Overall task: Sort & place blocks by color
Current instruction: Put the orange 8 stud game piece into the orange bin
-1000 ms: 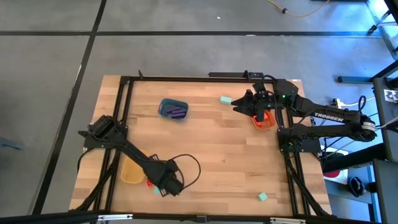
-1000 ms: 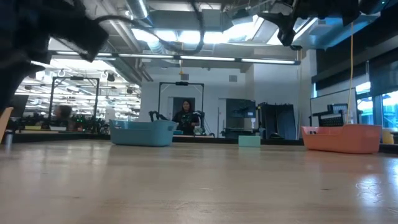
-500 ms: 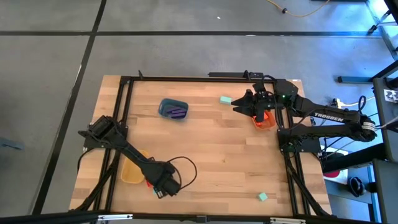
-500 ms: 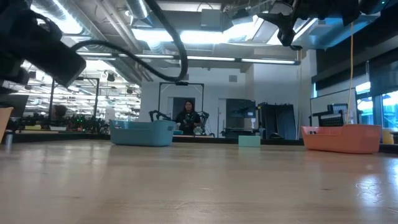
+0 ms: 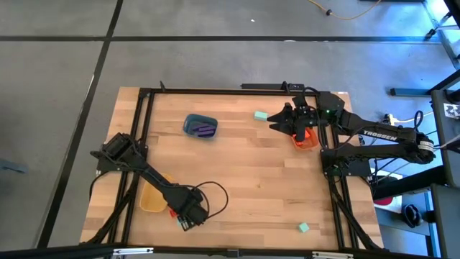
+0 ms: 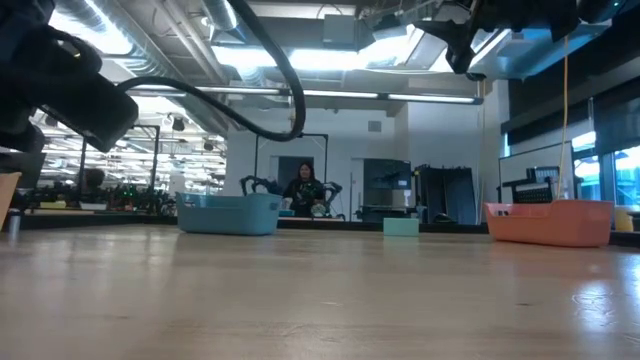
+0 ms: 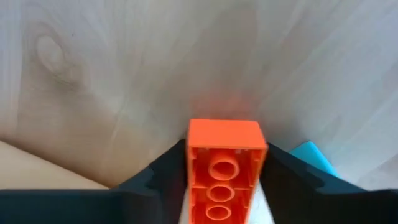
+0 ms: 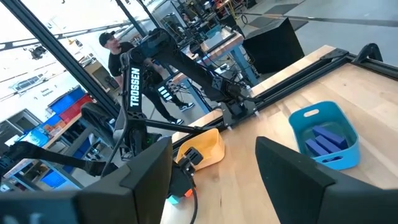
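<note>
On my screen the blue tub stands on the far left part of the wooden bench, and I see purple blocks lying inside it. In the right wrist view the same tub has a rounded shape with a small handle tab, and the purple pieces lie flat on its bottom. The orange tub stands at the right edge of the bench, partly under the right hand. I cannot see what is in it. The yellow tub is at the near left side; it looks like smooth soft-coloured plastic and I see nothing in it.

The left hand is low at the near edge of the bench, just beside the yellow tub. In its wrist view the two dark fingers press on both sides of an orange block, so this hand holds it. The block is a long rectangular brick of shiny plastic. Its long axis runs straight out along the fingers, and I see its hollow underside with round tubes. A mint-green block lies on the bench just beside it.

The right hand hangs above the orange tub, its fingers standing apart with nothing between them.

One mint-green block lies near the far edge, another one near the front right corner.
</note>
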{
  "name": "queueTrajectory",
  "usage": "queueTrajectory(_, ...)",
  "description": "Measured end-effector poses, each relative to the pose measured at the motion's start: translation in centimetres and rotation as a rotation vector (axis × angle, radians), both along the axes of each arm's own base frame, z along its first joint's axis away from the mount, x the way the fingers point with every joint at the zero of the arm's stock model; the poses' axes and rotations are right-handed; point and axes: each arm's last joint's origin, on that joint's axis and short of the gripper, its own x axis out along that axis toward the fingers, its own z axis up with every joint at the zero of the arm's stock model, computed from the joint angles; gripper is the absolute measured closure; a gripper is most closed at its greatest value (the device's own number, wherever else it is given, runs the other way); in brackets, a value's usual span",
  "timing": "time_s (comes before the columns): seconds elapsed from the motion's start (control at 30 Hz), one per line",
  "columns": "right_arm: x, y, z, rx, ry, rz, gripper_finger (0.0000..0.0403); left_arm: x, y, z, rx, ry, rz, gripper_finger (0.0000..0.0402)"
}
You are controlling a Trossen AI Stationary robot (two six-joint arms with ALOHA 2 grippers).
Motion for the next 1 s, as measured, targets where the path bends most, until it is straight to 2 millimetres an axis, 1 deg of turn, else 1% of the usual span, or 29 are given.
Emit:
queueTrajectory(0.07,0.0,0.0,0.0,-0.003,-0.001,0.000,0.0169,0.1,0.1,0.0,0.008,-0.005,0.002,0.0267)
queueTrajectory(0.1,0.0,0.0,0.0,-0.004,-0.001,0.000,0.0169,0.1,0.2,0.0,0.013,-0.010,0.004,0.0277)
queueTrajectory(0.23,0.0,0.0,0.0,-0.004,-0.002,0.001,0.0169,0.5,1.1,0.8,0.087,-0.093,-0.005,0.0278)
queueTrajectory(0.33,0.0,0.0,0.1,0.000,-0.008,0.002,0.0169,0.9,2.3,2.2,0.187,-0.195,0.020,0.0278)
queueTrajectory(0.43,0.0,0.0,0.2,-0.004,-0.019,0.004,0.0169,1.2,3.5,4.1,0.258,-0.313,0.056,0.0278)
queueTrajectory(0.53,0.0,0.0,0.4,-0.014,-0.039,0.004,0.0169,1.4,5.0,6.8,0.328,-0.459,0.067,0.0278)
queueTrajectory(0.7,0.0,0.0,0.8,-0.032,-0.077,0.012,0.0169,0.9,7.9,12.2,0.475,-0.733,0.103,0.0278)
queueTrajectory(0.83,0.0,0.1,1.0,-0.055,-0.099,0.042,0.0169,0.3,11.0,16.7,0.596,-0.973,0.144,0.0278)
queueTrajectory(0.9,0.1,0.4,1.1,-0.070,-0.111,0.059,0.0169,-0.3,12.8,18.0,0.610,-1.075,0.164,0.0278)
queueTrajectory(1.0,0.2,1.1,1.1,-0.138,-0.126,0.093,0.0169,-1.1,15.4,18.8,0.578,-1.269,0.174,0.0278)
